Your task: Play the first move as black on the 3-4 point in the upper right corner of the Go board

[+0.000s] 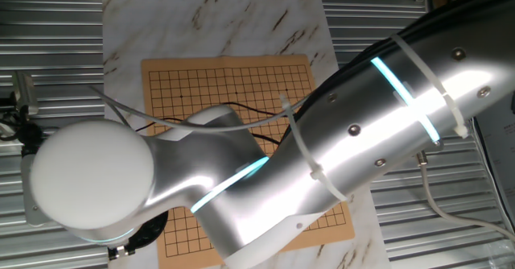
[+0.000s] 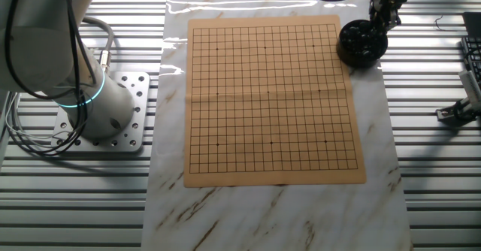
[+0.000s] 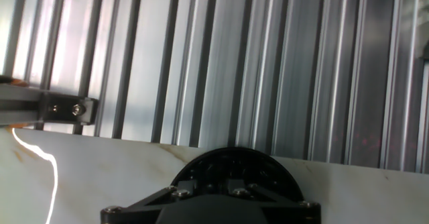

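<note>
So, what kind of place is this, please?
Probably a robotics lab bench, not a home. A silver robot arm is bolted to a ribbed metal table, and a Go board lies on a marble-patterned mat.

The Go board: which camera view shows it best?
The other fixed view shows the whole Go board, its grid bare of stones. In one fixed view the arm hides most of it. The hand view shows none of it.
</note>
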Controlling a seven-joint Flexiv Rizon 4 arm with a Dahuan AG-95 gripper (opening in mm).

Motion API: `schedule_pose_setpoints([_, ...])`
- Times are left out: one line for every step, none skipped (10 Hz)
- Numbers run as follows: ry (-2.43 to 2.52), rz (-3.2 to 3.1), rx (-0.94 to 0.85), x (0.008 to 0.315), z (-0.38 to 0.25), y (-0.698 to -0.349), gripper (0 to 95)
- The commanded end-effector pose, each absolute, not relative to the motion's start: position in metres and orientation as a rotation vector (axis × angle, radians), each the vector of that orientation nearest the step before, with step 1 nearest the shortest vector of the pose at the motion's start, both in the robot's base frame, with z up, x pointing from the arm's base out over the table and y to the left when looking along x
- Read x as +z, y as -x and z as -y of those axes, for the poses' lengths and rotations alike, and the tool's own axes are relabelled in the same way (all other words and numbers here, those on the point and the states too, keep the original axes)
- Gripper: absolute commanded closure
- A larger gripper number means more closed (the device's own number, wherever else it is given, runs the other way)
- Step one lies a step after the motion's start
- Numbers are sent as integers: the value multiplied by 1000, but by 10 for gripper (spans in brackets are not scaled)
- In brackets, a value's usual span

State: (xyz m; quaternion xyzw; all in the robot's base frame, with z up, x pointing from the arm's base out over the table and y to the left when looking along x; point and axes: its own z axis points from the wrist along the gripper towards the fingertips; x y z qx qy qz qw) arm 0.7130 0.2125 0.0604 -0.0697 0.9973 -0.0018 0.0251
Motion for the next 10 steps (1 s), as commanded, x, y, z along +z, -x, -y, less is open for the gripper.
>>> schedule_pose_setpoints([217,-3084,-5,61,-211,-711,950])
schedule_pose_setpoints([219,-3085,-5,61,-211,-711,950])
schedule_pose_setpoints([221,-3084,-3,60,-210,-711,950])
schedule_pose_setpoints([227,-3084,-10,60,-210,-712,760])
schedule_pose_setpoints([227,-3082,-8,60,-210,-712,760])
schedule_pose_setpoints([226,-3084,-11,60,-210,-712,760])
schedule_pose_setpoints([226,-3082,-10,60,-210,-712,760])
schedule_pose_setpoints([228,-3082,-10,60,-210,-712,760])
schedule_pose_setpoints([229,-3082,-10,59,-210,-712,760])
schedule_pose_setpoints([230,-3082,-10,59,-209,-712,760])
